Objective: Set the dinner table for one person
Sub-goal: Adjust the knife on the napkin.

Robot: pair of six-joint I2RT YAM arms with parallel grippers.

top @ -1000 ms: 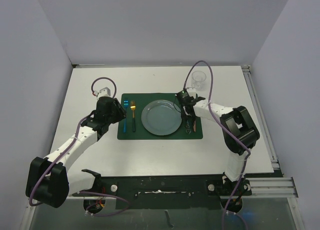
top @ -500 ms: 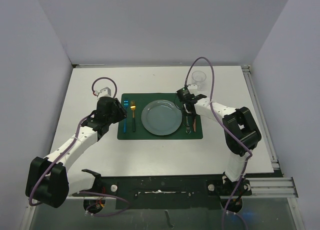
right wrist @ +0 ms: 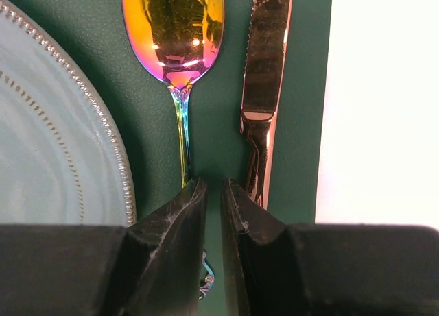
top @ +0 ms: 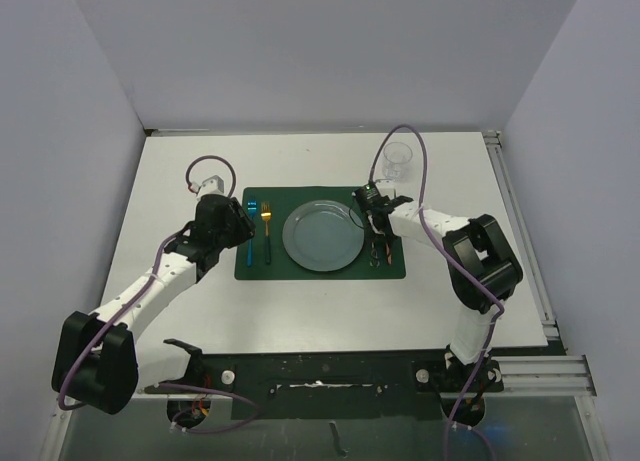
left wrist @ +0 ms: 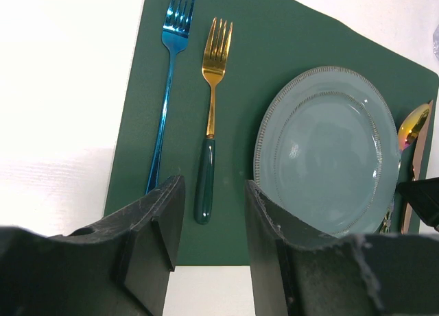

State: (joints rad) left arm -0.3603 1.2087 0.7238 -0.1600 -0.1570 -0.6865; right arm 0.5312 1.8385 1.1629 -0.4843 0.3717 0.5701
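On the white dinner table (top: 300,311) lies a dark green placemat (top: 320,268) holding a grey-blue plate (top: 322,236). A blue fork (left wrist: 168,90) and a gold fork with a green handle (left wrist: 209,124) lie left of the plate. To its right are a rainbow spoon (right wrist: 175,28) and a rose-gold knife (right wrist: 264,55). My left gripper (left wrist: 214,189) hangs open and empty over the mat's near-left edge. My right gripper (right wrist: 214,192) hovers above the strip between spoon handle and knife. Its jaws stand barely apart, with part of the spoon's handle showing between them.
A clear glass (top: 397,159) stands on the table beyond the mat's far right corner. Metal rails (top: 520,231) edge the right side, and grey walls close in the back and both sides.
My right gripper has moved slightly toward the near end of the spoon and knife. The left arm has stayed still.
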